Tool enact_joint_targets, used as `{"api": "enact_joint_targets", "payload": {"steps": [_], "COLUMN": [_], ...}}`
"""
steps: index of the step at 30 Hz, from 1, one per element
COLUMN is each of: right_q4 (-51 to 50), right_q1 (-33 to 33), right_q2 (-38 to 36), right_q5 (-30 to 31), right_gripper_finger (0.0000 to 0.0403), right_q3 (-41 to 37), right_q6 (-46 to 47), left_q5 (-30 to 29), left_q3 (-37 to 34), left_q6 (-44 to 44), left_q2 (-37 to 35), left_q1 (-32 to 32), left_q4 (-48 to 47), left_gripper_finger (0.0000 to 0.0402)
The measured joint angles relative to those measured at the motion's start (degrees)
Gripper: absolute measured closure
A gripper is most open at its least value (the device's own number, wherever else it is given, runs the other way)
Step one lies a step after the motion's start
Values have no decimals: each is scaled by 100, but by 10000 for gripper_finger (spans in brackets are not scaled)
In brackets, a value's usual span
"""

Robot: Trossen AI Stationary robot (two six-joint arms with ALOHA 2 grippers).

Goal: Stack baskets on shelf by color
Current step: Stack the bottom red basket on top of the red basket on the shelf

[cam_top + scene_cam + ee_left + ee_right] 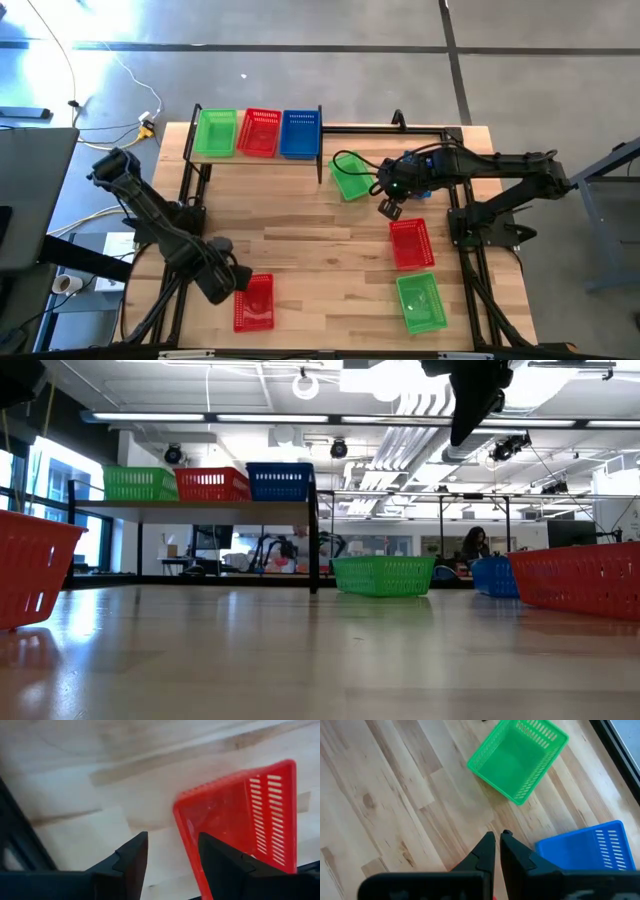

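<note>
**Three baskets on the shelf, five counted on the table**

On the raised light wooden shelf at the far side of the table stand three small plastic lattice-walled baskets in a row, touching side to side: one green basket, one red basket and one blue basket.

Down on the wooden plank tabletop, the high view shows two more green baskets and two more red. One green basket lies tilted just beside the shelf's right end; the second green sits near the front right corner. One red basket lies between those two greens. The other red basket lies at the front left.

A second blue basket shows in the right wrist view, near the tilted green one; in the high view the right arm covers it. That makes eight baskets counted: three green, three red, two blue.

The left gripper sits at the near-left red basket's edge, its fingers spread apart, with the rim beside one finger and nothing gripped. The right gripper hangs above the table between the tilted green basket and the red one, fingers pressed nearly together and empty.
</note>
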Motion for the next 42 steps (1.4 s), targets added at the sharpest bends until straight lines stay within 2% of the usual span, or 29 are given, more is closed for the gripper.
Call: {"api": "enact_joint_targets", "payload": {"steps": [9, 25, 30, 42], "right_q4": [26, 63, 91, 114], "right_q1": [0, 0, 1, 0], "right_q2": [2, 2, 2, 2], "right_q5": [-1, -17, -17, -17], "right_gripper_finger": [389, 389, 389, 389], "right_q3": [0, 0, 0, 2], "right_q6": [-106, -288, -302, -345], "left_q5": [34, 140, 148, 213], "left_q3": [0, 0, 2, 0], "left_q6": [-502, -812, -857, -838], "left_q2": [535, 1275, 1486, 1560], "left_q1": [-161, -175, -189, -182], "left_q4": [515, 1232, 1642, 1717], "left_gripper_finger": [239, 244, 281, 397]}}
